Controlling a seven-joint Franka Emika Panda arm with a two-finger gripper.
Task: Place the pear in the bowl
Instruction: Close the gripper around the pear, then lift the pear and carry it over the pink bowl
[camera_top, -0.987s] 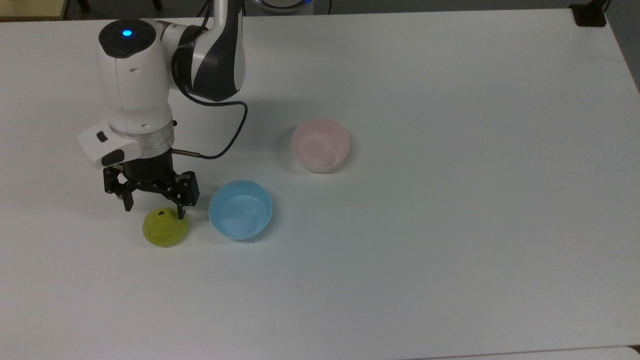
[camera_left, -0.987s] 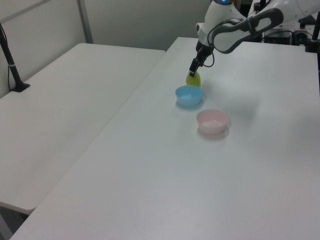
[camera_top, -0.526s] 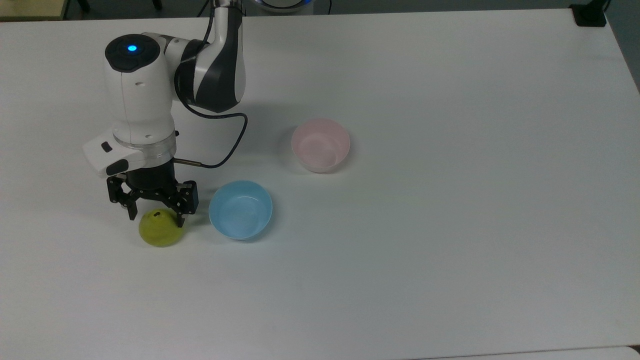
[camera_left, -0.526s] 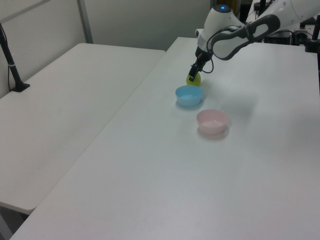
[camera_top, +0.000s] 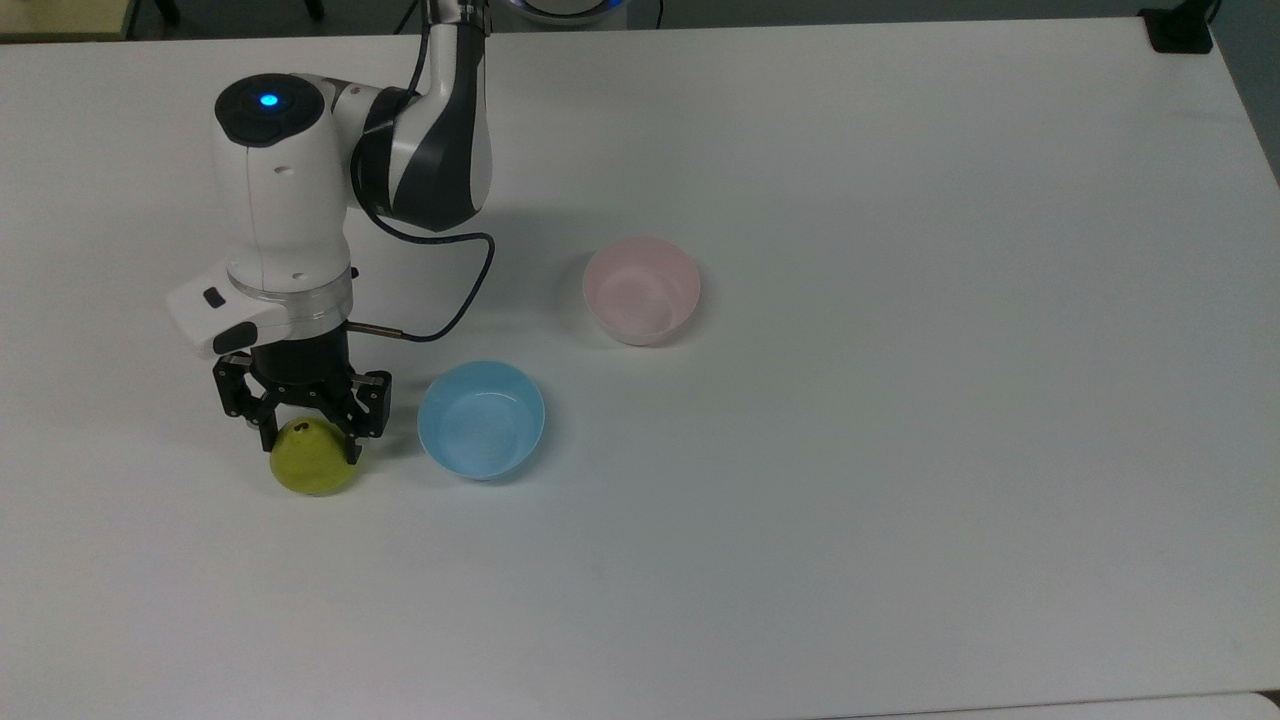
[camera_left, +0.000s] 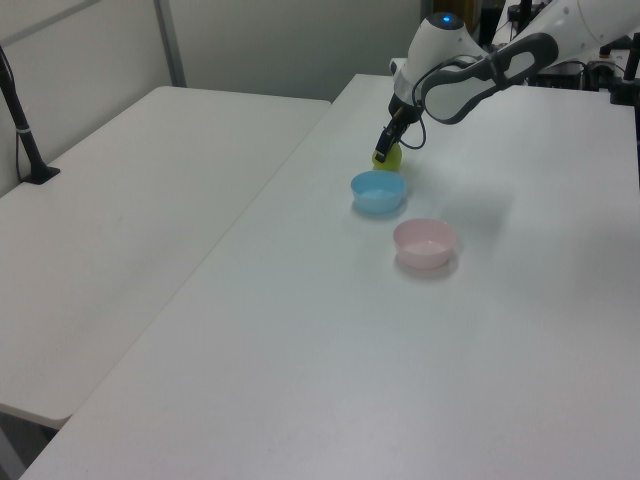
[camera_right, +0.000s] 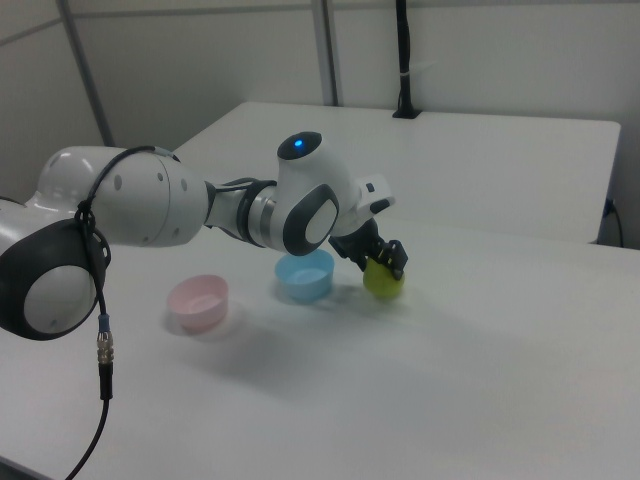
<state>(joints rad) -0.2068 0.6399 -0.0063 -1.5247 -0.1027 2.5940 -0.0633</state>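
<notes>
Gripper (camera_top: 308, 447) down low over the pear (camera_top: 312, 462) near the top view's left edge of the white table (camera_top: 900, 450), fingers spread just about the fruit's width and sitting on either side of its upper half, one on each flank. Looks like touching or very nearly, can't tell for sure if actually squeezing yet. Pear resting on the table, dark stem spot facing up between the fingers. Same thing from the right view: gripper (camera_right: 385, 258) right on top of the pear (camera_right: 382, 279). Blue bowl (camera_top: 481, 420) just beside the pear on the top view's right, not touching. Pink bowl (camera_top: 641, 290) further along, up and to the top view's right of the blue one, nothing in it. From the left view, pear (camera_left: 389, 157) behind the blue bowl (camera_left: 378, 191), pink bowl (camera_left: 424, 243) nearer the camera.
</notes>
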